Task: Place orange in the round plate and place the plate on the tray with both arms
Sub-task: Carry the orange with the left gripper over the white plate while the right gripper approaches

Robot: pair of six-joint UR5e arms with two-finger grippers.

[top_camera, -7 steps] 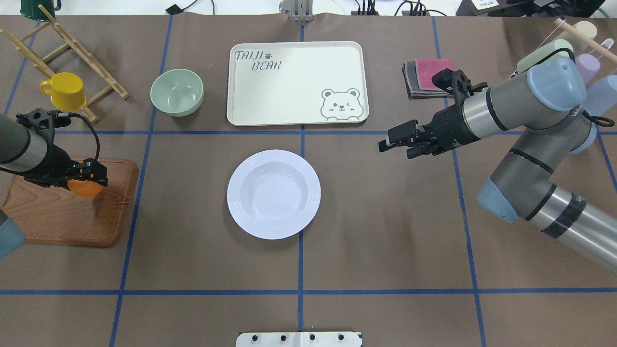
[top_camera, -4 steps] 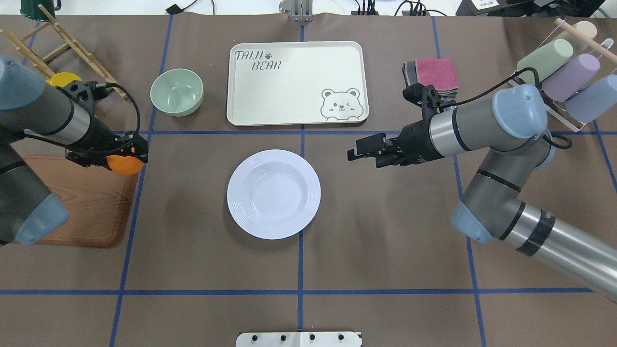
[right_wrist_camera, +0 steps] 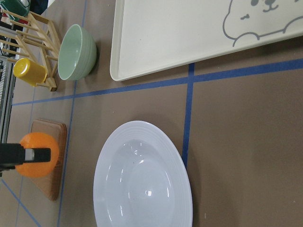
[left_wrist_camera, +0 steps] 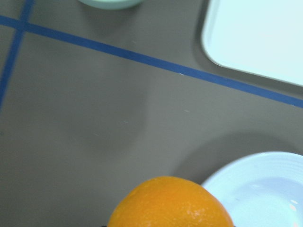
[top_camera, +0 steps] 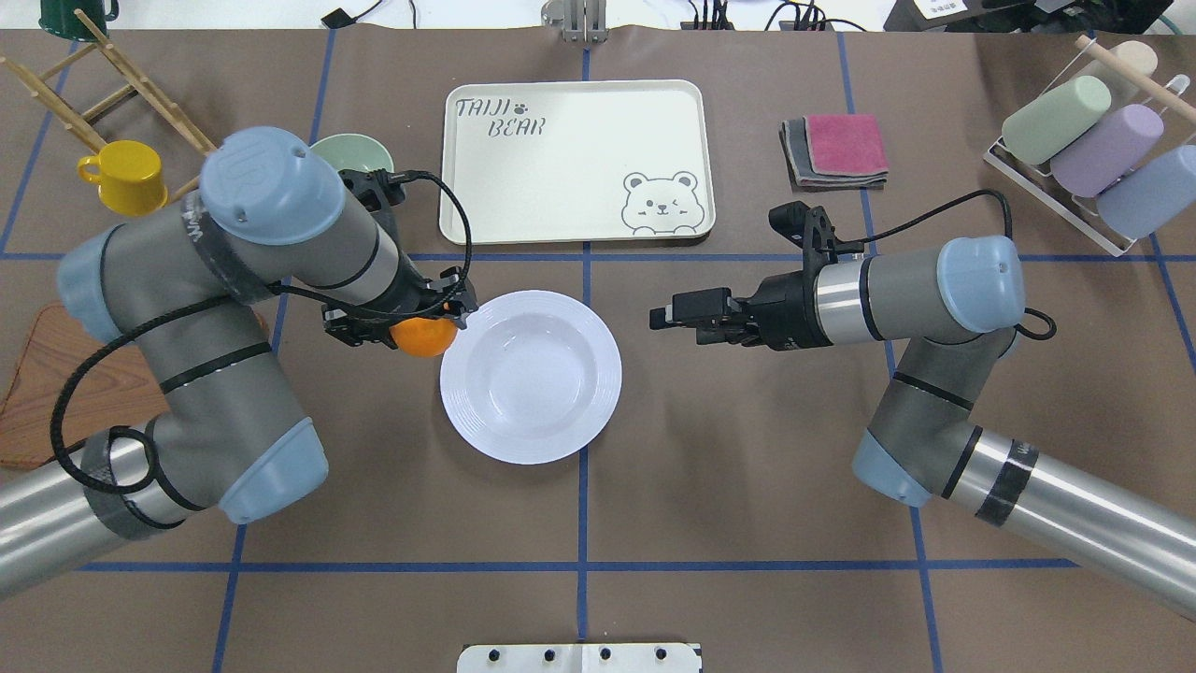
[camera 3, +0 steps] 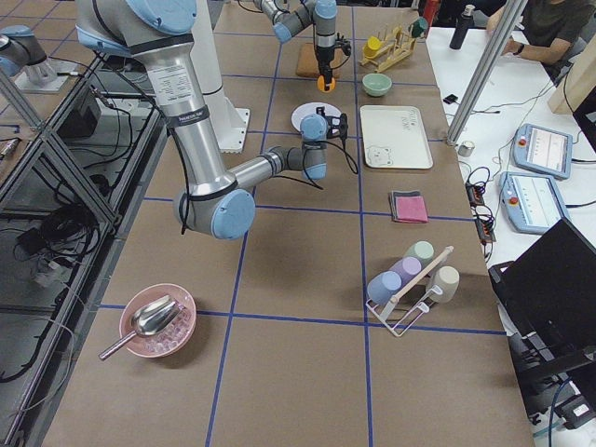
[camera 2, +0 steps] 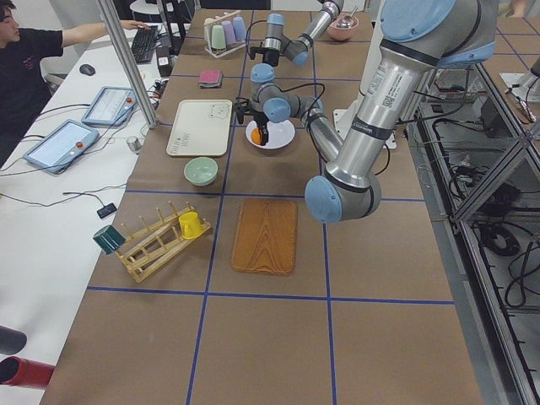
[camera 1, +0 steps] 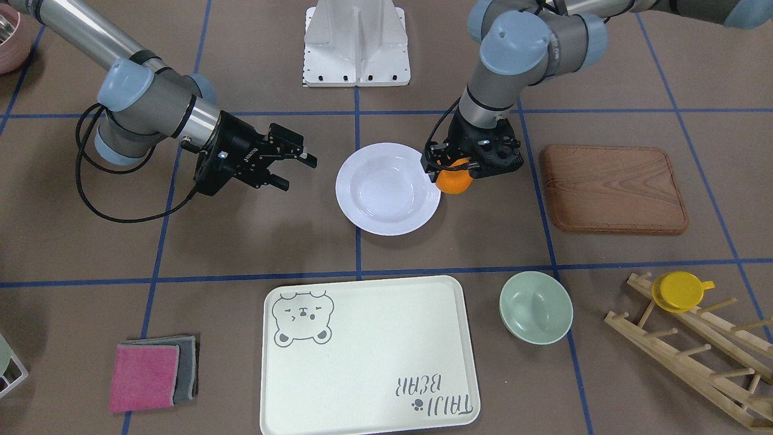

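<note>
Table (top_camera: 747, 486): brown cover with a blue tape grid.

Tray (top_camera: 570, 159): lies flat on the far side of the centre line, long axis running left to right. Nothing is on it.

Round plate (top_camera: 531, 377): sits on the table just nearer the robot than the tray, apart from it, with one tape line between them. Its well is bare.

Right gripper (top_camera: 665, 318): hangs beside the plate on the robot's right, clear of the rim. The fingers are spread and hold nothing, and they point toward the plate.

Left gripper (top_camera: 411, 322): points down at the plate's opposite edge, on the robot's left, and is closed around the fruit.

Orange (top_camera: 422, 338): clamped between the left fingers and, judging by the shadow on the table, raised off it. It hangs at the plate's left rim, at most over the ridged edge and not over the well. The well therefore lies to the robot's right of the orange. The coming move is judged to be a short sideways carry that way before release. The left arm is the one placed to make it.
</note>
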